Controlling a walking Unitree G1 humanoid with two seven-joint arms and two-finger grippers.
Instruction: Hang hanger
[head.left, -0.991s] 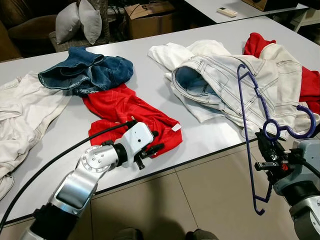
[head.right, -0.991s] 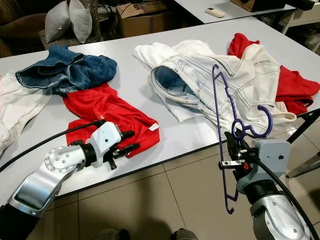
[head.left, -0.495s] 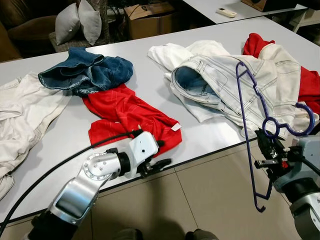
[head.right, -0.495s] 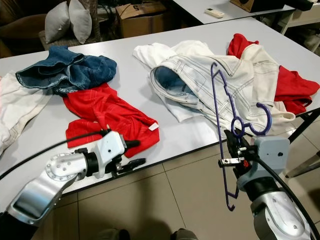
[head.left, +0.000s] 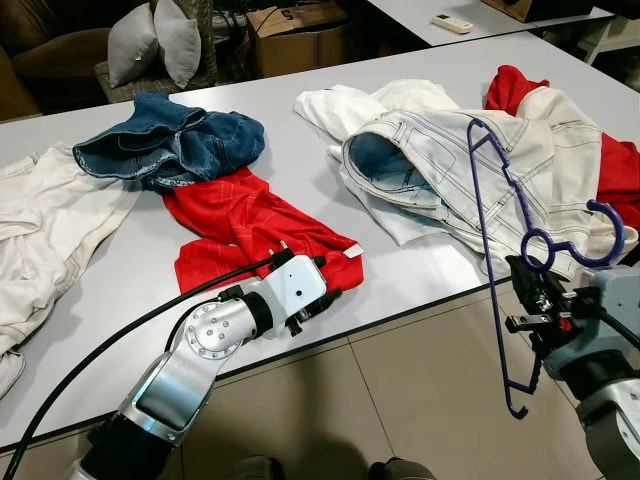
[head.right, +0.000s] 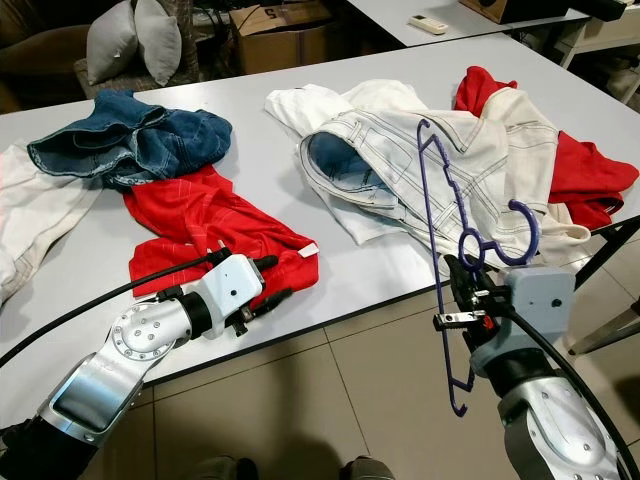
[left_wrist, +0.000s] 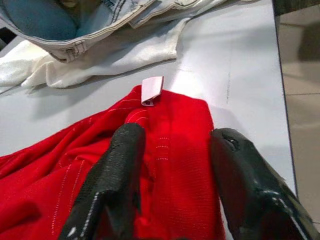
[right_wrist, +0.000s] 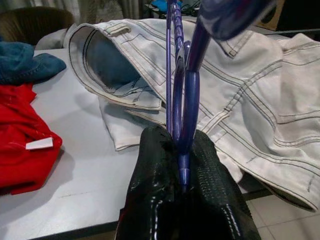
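Hanger (head.left: 505, 250) clamped in right claw (head.left: 533, 300) beside table (head.left: 420, 270)

A long pale grey table (head.left: 300, 165) runs across the scene above a floor of large beige tiles (head.left: 400, 400) with dark grout lines. Far left, 2 grey cushions (head.left: 155, 40) rest on a dark brown sofa (head.left: 50, 55). Beside them stands a cardboard box (head.left: 300, 30). Far right, a second pale table (head.left: 470, 12) carries a white remote control (head.left: 453, 19).
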